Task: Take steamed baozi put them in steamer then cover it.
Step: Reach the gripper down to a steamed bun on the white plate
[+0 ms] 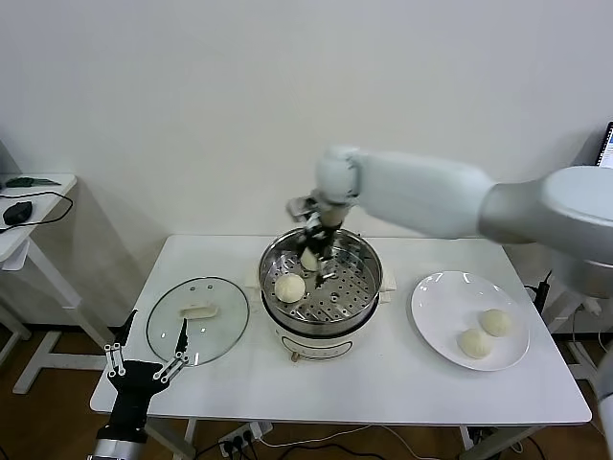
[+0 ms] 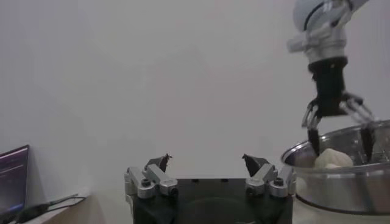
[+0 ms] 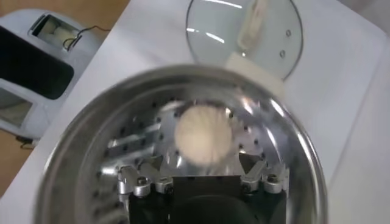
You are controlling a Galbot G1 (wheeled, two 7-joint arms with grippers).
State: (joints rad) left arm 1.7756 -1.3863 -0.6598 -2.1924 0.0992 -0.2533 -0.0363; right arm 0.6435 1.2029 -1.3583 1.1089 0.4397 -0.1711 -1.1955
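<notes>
Two baozi (image 1: 289,287) inside steamer (image 1: 359,309); two more wait on plate (image 1: 436,331). Right gripper (image 1: 319,257) spread wide above rear bun, holding nothing. Cover (image 1: 197,319) flat on table, unplaced. Left gripper (image 1: 146,361) parked open, empty, at near table edge.

The head view looks down and forward over the whole tabletop (image 1: 383,383) toward a wall. The left wrist view sits low at the tabletop's edge, facing level across to the steamer (image 2: 347,176). The right wrist view looks straight down, close, into that steamer (image 3: 79,152), which all three views share.
</notes>
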